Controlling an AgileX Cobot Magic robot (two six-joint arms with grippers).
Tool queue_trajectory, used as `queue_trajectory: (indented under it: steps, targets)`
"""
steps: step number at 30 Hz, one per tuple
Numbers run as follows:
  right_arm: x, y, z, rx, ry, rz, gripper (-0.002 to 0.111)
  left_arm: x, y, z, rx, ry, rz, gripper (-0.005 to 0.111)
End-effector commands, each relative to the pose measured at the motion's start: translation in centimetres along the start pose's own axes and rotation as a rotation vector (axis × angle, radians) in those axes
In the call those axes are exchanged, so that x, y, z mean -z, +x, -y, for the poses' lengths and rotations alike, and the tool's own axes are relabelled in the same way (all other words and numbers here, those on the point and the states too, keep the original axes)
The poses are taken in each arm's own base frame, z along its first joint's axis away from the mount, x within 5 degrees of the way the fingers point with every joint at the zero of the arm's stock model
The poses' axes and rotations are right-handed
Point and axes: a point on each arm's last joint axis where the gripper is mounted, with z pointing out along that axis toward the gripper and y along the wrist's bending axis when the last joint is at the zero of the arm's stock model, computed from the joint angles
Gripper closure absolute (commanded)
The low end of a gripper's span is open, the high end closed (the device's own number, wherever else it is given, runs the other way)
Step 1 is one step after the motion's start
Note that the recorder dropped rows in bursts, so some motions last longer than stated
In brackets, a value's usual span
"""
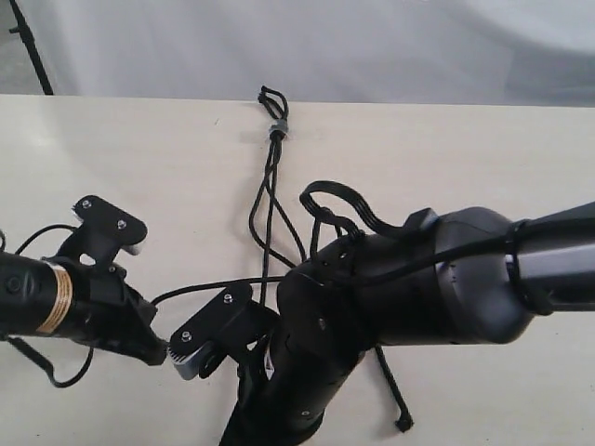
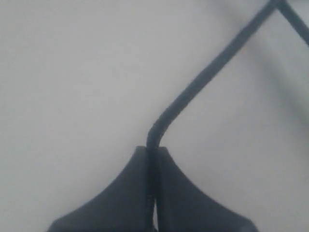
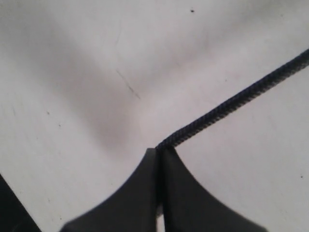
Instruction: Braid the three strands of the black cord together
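**Two Arms Pinch Cord Strands at Crowded Centre of Table**

A black cord [image 1: 274,149] lay on a pale table [image 1: 483,158]. Its grey band [image 1: 277,128] and short loops [image 1: 271,96] sat at twelve o'clock, and its strands trailed toward six. The left gripper [image 2: 153,151], reaching in from nine o'clock, was pressed together on one strand [image 2: 207,67], which bent sharply where it left the tips. The right gripper [image 3: 159,150], on the bulky right arm [image 1: 446,279] entering from three o'clock, was likewise clamped on a second strand [image 3: 231,104]. A third strand [image 1: 390,390] lay loose, its tip at five o'clock.

The chief hazard looked to be crowding. The left arm [image 1: 56,297] and the right arm stood almost against each other near seven o'clock, so carrying one strand across the other could knock them together. The right arm's own looped wiring [image 1: 358,200] stood close over the strands at the centre and could catch one. Either thin strand might slide out of its pinch under a sideways tug. Whether the band was fastened down could not be told. If it was free, a pull toward six would likely drag the whole cord instead of tightening a plait. The right arm also hid the spot where the strands met.

Bare tabletop lay open at ten and two o'clock. The far edge ran just beyond the loops, leaving little room at twelve, and the near edge was out of the picture.
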Motion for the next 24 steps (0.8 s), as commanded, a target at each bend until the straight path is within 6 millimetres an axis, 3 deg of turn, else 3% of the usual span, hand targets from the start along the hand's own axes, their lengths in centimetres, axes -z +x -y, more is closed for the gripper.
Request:
queue_trajectory:
  steps: [1,13,24]
  targets:
    - [0.1,0.6,-0.1,0.014,-0.011,-0.050,0.109,0.9,1.4,1.5,0.033,0.038,-0.009,0.107]
    - [-0.6,2.5,-0.2,0.000,-0.033,-0.139,0.109,1.1,4.4,3.0,0.176,0.085,-0.094,0.107]
    - [-0.6,2.5,0.0,0.018,-0.021,-0.126,0.109,1.1,4.3,3.5,0.173,0.141,-0.070,0.107]
